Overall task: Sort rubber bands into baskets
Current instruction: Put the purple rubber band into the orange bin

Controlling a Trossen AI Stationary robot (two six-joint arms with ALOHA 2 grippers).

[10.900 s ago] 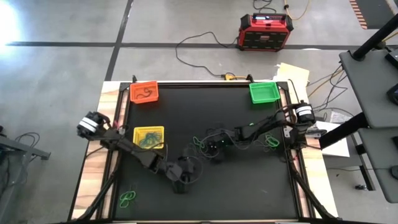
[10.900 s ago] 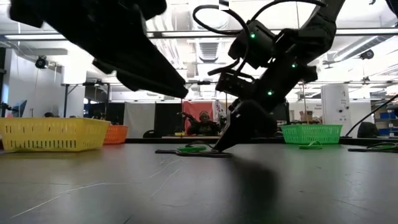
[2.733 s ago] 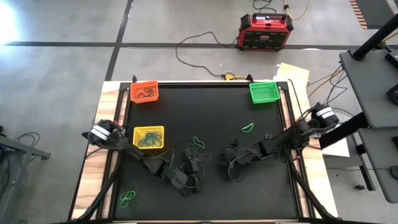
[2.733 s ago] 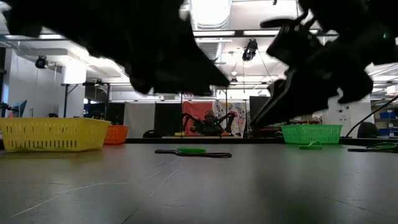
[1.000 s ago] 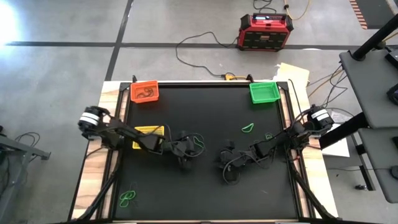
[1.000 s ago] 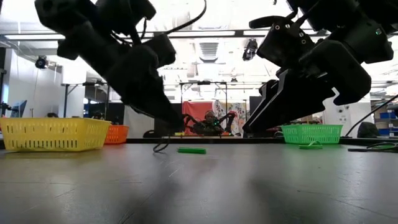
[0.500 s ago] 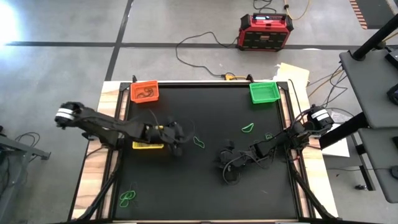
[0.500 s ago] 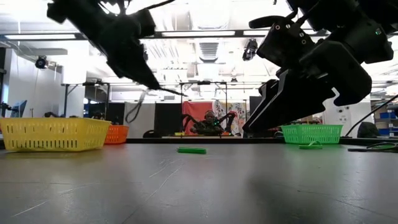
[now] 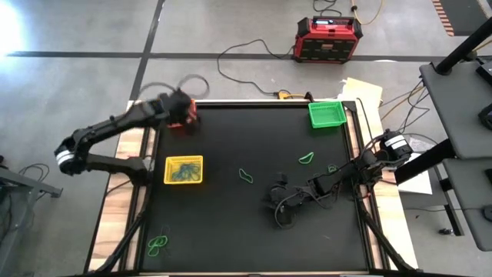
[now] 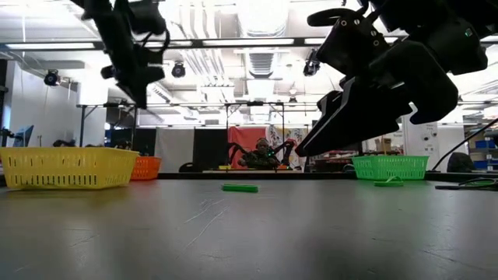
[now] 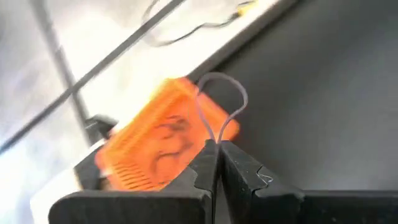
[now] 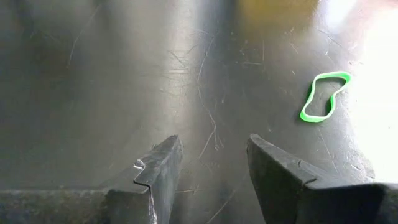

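Left gripper point(image 11: 217, 149) clenched on brownish rubber band point(image 11: 219, 112), above orange basket point(image 11: 158, 146) at tabletop's far left corner. Right gripper point(image 12: 211, 162) released, mid-tabletop.

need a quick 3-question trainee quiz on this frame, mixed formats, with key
1. True or false: the left gripper has its jaws shut on a thin dark rubber band.
2. Which small plastic mesh basket lies below the left gripper? A) orange basket B) green basket C) yellow basket
3. Fill in: the right gripper hovers over the black table with its jaws ____ and empty.

Key: 1 true; 2 A; 3 open
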